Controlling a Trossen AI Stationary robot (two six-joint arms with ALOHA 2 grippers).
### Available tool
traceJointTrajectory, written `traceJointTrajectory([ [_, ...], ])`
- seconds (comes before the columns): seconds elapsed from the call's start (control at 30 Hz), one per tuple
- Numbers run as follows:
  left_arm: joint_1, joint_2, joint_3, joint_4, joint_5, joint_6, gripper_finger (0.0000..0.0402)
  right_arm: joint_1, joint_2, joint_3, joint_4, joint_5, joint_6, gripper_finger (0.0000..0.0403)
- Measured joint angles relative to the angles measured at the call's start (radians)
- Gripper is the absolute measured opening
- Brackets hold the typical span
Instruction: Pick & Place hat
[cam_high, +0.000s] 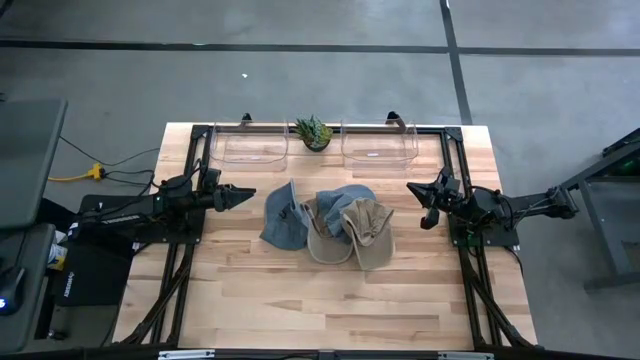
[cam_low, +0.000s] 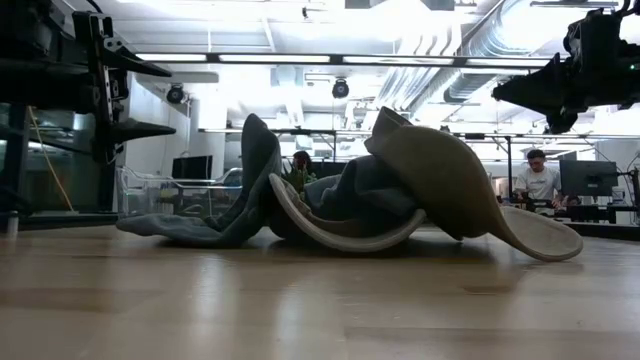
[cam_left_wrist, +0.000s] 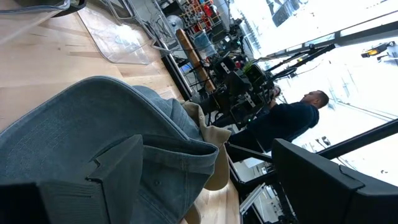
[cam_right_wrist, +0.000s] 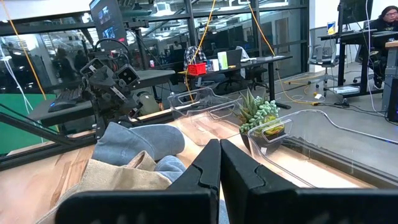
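The hats (cam_high: 328, 226) lie heaped mid-bench, the pile running left to right between both arms. The left gripper (cam_high: 243, 195), fingers spread and empty, sits just beside the blue hat (cam_high: 285, 218), so it is nearer. The right gripper (cam_high: 424, 197), closed on nothing, hangs farther off toward the right edge.

The left arm reaches in low from the table's left side, its forearm level and pointing toward the middle. The left gripper (cam_high: 243, 195) hangs above the board with its two fingers (cam_left_wrist: 118, 165) spread apart (a wide gap shows between them in its own wrist view). The right arm comes in from the right side, wrist bent slightly downward. The right gripper (cam_high: 424, 197) has its fingers (cam_right_wrist: 205, 165) pressed together, tips touching, holding nothing.
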Motion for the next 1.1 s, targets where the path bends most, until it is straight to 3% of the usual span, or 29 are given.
traceJointTrajectory([
  [0.43,0.000,0.000,0.000,0.001,-0.027,-0.029,0.0314,0.000,0.000,0.000,0.000,0.000,0.000,0.0000],
  [0.8,0.000,0.000,0.008,0.008,-0.119,-0.110,0.0314,0.000,0.000,0.000,0.000,0.000,0.000,0.0000],
  [1.1,0.000,0.000,0.009,0.049,-0.093,-0.108,0.0314,0.000,0.000,0.000,0.000,0.000,0.000,0.0000],
])
